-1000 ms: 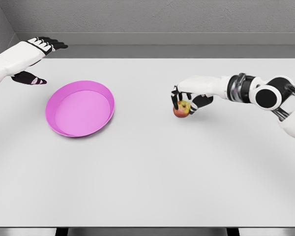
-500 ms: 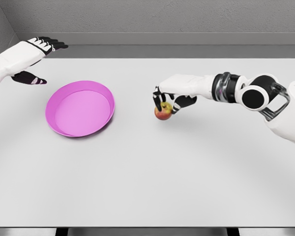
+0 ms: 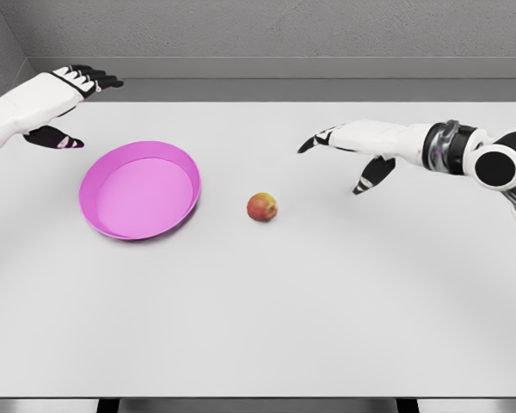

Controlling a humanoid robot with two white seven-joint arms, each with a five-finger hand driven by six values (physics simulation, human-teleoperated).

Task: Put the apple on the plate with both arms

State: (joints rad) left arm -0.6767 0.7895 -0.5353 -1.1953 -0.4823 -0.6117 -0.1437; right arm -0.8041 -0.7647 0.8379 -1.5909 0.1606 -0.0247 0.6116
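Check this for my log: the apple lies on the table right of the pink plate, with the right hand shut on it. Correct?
Not quite. The head view shows the right hand open and apart from the apple, holding nothing. The rest stands: the apple lies on the table, right of the pink plate.

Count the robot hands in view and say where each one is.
2. The left hand hovers open at the table's far left corner, beyond the pink plate. The right hand is open at right, apart from the apple. Nothing seems hidden.
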